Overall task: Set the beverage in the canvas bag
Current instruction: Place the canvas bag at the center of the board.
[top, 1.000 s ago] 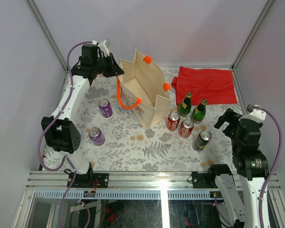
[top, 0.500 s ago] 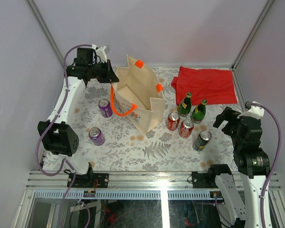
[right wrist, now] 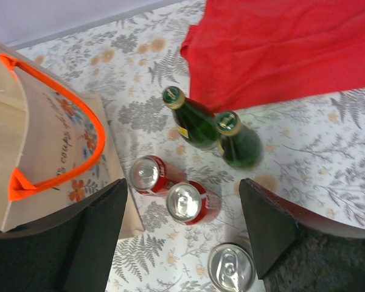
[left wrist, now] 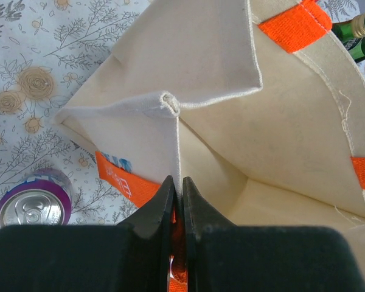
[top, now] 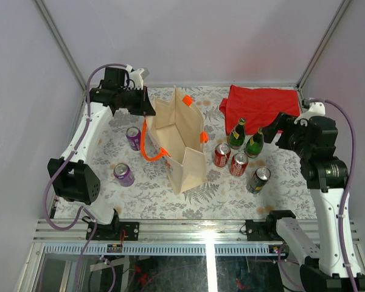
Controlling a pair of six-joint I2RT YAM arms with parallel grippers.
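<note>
The beige canvas bag [top: 181, 137] with orange handles stands open mid-table; it also shows in the left wrist view [left wrist: 280, 115] and the right wrist view [right wrist: 42, 152]. My left gripper [top: 147, 107] is shut on the bag's rim at its far left corner [left wrist: 177, 194]. My right gripper [top: 278, 132] is open and empty, raised above the drinks [right wrist: 184, 204]. Two red cans [top: 222, 154] [top: 238, 164], two green bottles [top: 236, 134] [top: 255, 143] and a dark can [top: 258, 180] stand right of the bag. Two purple cans [top: 134, 138] [top: 123, 174] stand left of it.
A flat red cloth [top: 261, 108] lies at the back right, also in the right wrist view [right wrist: 280, 48]. Grey walls close the back and sides. A metal rail [top: 201, 234] runs along the near edge.
My left gripper has pulled the bag's rim and the bag has turned and shifted nearer. My right arm has risen and moved toward the bottles and cans.
</note>
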